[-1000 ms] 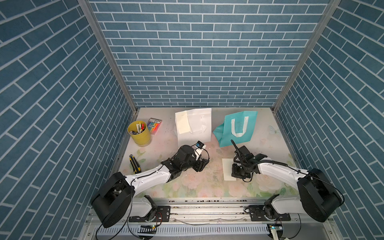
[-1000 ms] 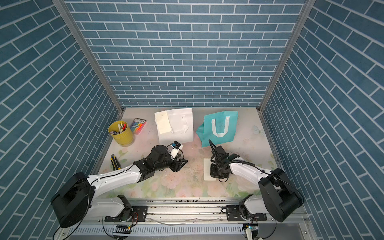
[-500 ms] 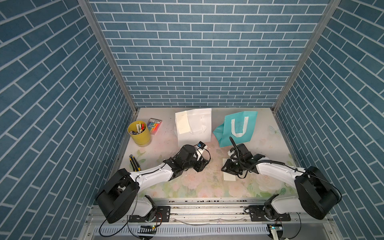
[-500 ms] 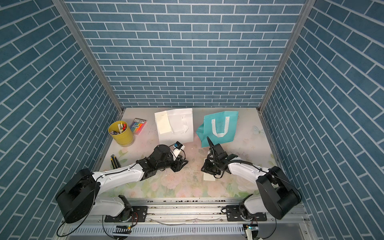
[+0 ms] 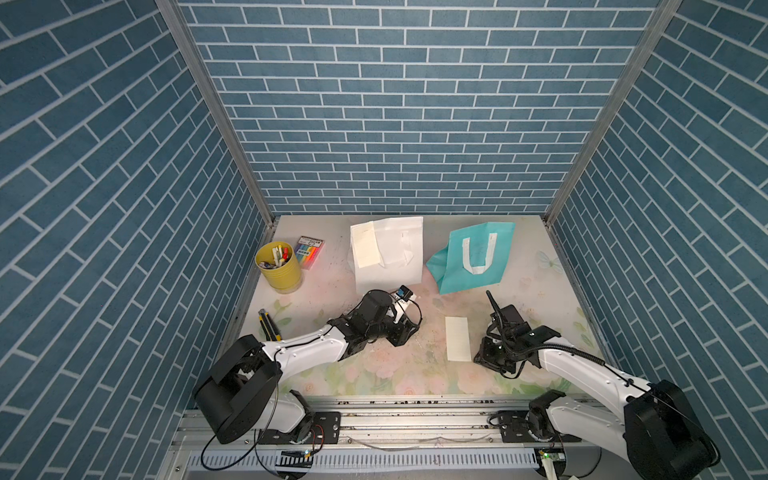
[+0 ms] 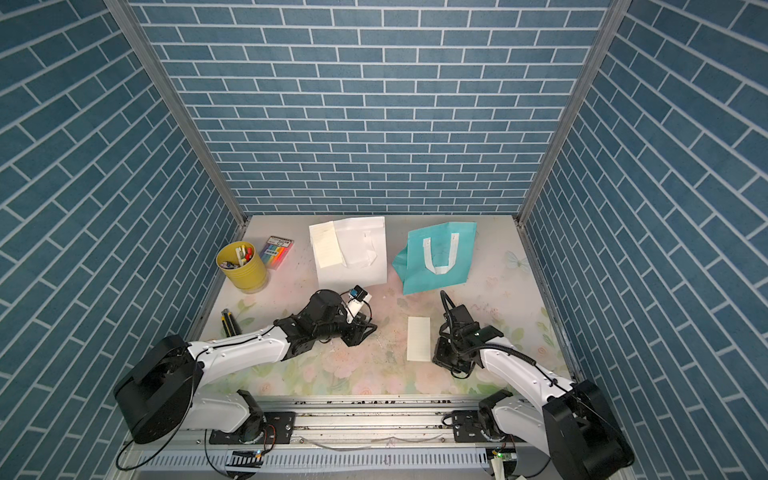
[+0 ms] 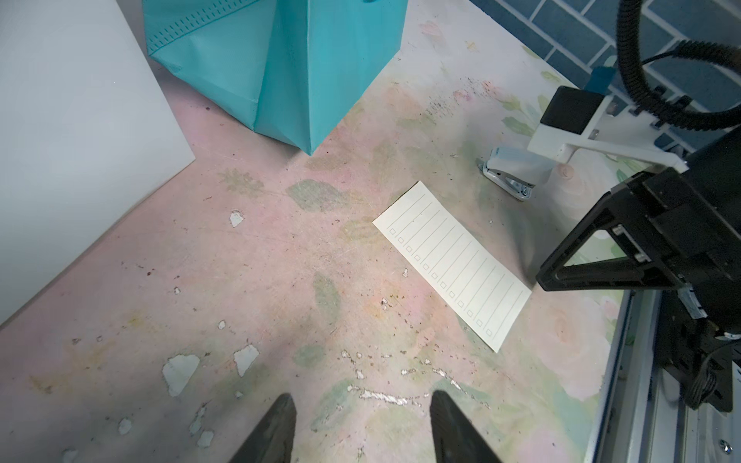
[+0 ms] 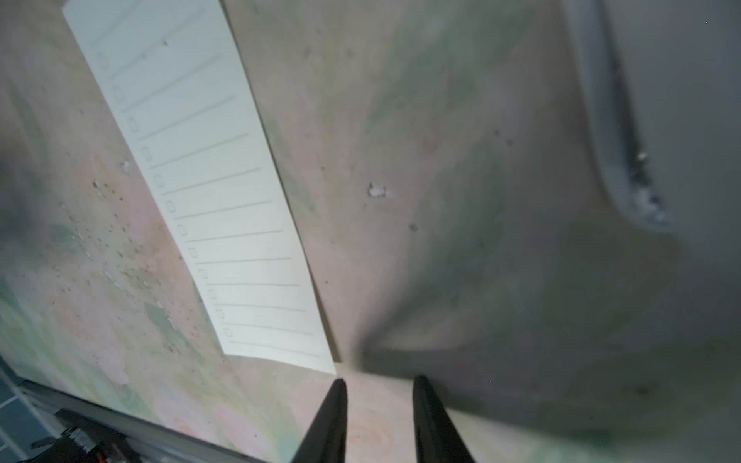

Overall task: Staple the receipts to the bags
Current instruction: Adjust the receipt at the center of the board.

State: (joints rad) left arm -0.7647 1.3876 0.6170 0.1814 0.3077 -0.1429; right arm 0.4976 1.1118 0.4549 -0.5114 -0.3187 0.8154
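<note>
The right gripper (image 8: pixel 379 417) was hunched over the loose slip half a second back. It has since drawn off to the right, and the narrow cream paper receipt with ruled lines and small checkboxes (image 5: pixel 458 344) now lies fully uncovered. It is flat on the table, about where it lay a second ago. In the right wrist view the black tapered fingers (image 8: pixel 328 421) stand a little apart with nothing between them, their tips just off the near corner of that receipt.

The left gripper (image 7: pixel 363 425) has barely shifted. Its fingers are spread wider, empty, over bare mat and well short of the loose receipt.

A second cream paper receipt (image 5: pixel 365 245) lies on the left part of the plain white flat paper bag (image 5: pixel 395 276), beside its folded strap handle. The teal paper bag with a white strap handle (image 5: pixel 459 278), creased along its folded side, stands upright further right. A small white plastic stapler (image 7: pixel 515 172) sits just beyond the loose receipt, under the right arm. The pastel floral table mat (image 5: pixel 374 374) is scuffed and chipped in patches.
</note>
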